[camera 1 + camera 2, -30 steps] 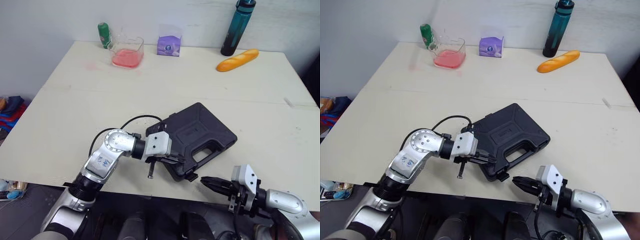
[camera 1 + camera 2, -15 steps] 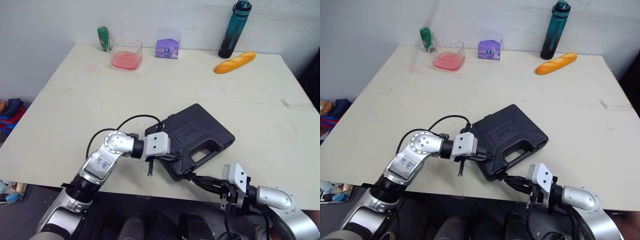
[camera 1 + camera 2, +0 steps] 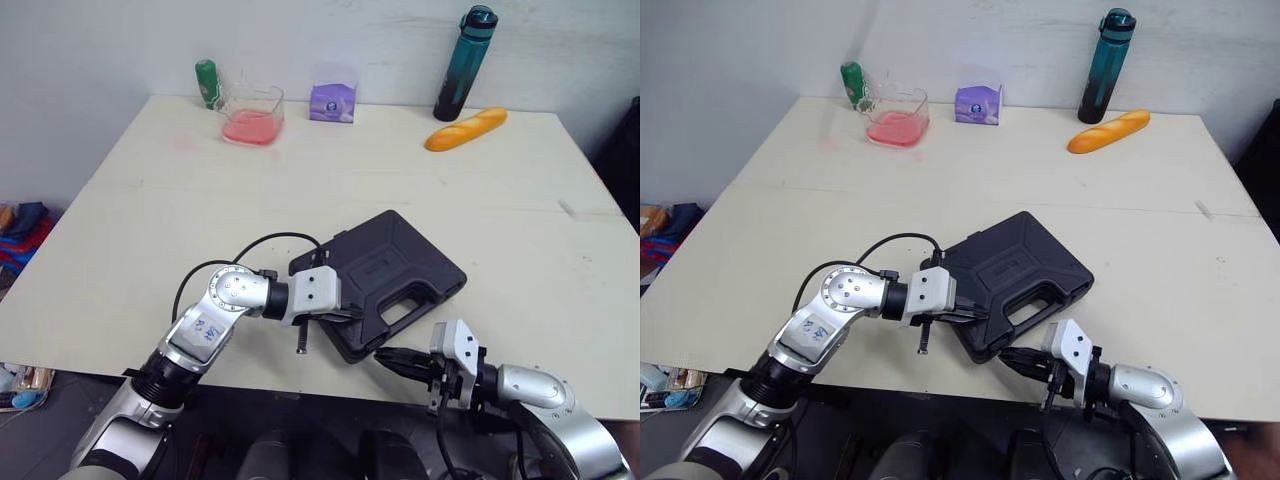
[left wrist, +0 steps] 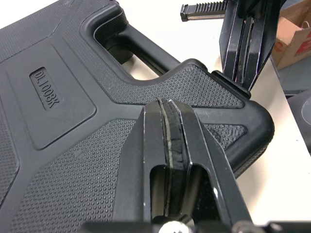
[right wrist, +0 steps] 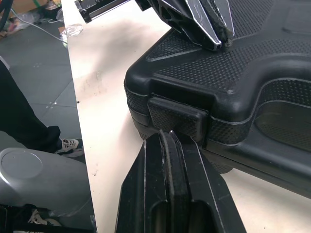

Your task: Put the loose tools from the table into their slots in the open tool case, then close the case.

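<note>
Tool case (image 3: 385, 275) lies shut on the table (image 3: 400, 160), at about 6 o'clock from its middle and close to the front edge. The left claw (image 3: 345, 316), fingers pressed together, rests its tips on the lid at the case's 8 o'clock corner, so the case spreads away from it toward 2 o'clock. The right claw (image 3: 385, 357), fingers also together, reaches in from off the table edge with its tips at the latch (image 5: 177, 116) on the case's 6 o'clock side.
</note>
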Motion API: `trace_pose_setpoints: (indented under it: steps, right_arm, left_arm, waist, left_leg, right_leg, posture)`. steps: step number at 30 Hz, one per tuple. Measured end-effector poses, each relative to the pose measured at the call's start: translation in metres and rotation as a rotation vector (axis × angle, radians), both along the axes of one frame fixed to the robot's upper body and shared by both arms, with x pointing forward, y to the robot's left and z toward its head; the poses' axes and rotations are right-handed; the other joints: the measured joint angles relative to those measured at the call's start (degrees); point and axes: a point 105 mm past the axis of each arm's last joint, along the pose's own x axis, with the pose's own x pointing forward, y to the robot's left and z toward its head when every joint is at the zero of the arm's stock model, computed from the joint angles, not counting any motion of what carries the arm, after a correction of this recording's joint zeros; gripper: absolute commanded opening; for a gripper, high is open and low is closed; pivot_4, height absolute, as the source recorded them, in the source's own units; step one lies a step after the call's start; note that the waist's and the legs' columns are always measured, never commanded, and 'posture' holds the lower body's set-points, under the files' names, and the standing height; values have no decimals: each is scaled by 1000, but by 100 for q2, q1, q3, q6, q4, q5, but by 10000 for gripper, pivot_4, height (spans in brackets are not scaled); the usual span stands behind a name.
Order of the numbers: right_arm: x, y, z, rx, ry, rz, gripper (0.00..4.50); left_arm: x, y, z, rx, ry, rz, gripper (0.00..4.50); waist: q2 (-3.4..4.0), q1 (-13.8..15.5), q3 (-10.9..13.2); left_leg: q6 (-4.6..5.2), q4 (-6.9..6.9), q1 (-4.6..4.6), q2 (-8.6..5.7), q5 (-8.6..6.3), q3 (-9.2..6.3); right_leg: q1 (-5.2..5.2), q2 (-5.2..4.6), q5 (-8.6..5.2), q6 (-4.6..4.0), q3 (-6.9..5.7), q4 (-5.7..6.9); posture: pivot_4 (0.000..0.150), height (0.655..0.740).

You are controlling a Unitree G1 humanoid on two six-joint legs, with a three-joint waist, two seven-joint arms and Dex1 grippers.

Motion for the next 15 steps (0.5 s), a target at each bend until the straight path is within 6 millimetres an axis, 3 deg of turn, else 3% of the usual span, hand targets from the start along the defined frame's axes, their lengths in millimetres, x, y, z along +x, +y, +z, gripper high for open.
trace_pose_setpoints:
  steps: [8, 15]
  right_arm:
    - [3, 5, 4, 1, 9, 34, 0]
    - [3, 3, 8, -6, 7, 58, 0]
  left_arm:
    - [0, 7, -1, 31, -6, 4, 241]
    - [0, 7, 0, 13, -10, 5, 241]
  waist:
    - [-8, -93, -4]
    - [-6, -89, -5]
  left_leg:
    - [-19, -72, 70, 4, 3, 6]
    - [-26, -88, 67, 9, 18, 3]
  right_leg:
    - [39, -1, -8, -15, 6, -14]
    - [30, 6, -14, -27, 2, -12]
  posture:
    - [1500, 7400]
    - [1500, 7400]
